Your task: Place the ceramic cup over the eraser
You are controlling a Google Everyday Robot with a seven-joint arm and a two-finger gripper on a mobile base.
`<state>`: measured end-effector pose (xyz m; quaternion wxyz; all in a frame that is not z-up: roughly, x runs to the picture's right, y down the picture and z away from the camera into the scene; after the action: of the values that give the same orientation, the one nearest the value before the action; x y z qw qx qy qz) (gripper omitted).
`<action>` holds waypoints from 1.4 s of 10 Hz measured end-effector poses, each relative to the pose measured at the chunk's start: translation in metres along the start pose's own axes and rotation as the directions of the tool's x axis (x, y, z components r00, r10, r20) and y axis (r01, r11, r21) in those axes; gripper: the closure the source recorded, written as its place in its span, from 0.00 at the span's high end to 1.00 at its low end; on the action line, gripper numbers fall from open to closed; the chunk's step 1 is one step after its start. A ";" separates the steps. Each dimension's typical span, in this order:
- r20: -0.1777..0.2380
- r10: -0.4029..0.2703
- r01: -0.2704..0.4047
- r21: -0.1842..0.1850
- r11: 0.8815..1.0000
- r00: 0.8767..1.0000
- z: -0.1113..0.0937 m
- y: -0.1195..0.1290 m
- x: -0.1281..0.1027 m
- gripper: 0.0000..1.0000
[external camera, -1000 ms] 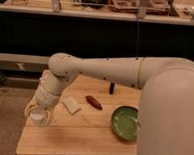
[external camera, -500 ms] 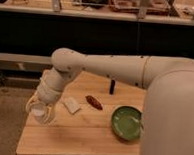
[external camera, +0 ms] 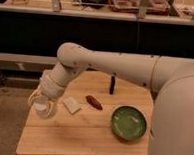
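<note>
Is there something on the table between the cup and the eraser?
The gripper holds the cup at the left. A pale pad and a reddish-brown thing lie near the line to the eraser; both are low, so a raised cup likely passes over.

The gripper (external camera: 42, 106), at the nine o'clock edge of the table (external camera: 76, 133), clasps the cup (external camera: 39, 108) and hides its sides, the arm (external camera: 116, 63) covers the table's far edge toward one o'clock, and the robot's body (external camera: 180, 123), cut off at three o'clock, hides the table's right edge.
</note>
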<state>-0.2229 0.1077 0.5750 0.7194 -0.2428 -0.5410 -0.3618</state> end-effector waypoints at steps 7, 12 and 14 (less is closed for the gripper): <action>-0.041 0.027 -0.023 0.086 0.996 0.999 -0.037 0.013 0.003 0.00; -0.140 0.088 -0.063 0.174 0.983 0.986 -0.085 0.041 0.003 0.00; -0.157 0.100 -0.070 0.189 0.980 0.983 -0.093 0.046 0.003 0.00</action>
<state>-0.1300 0.0668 0.5519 0.7959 -0.1680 -0.4994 -0.2983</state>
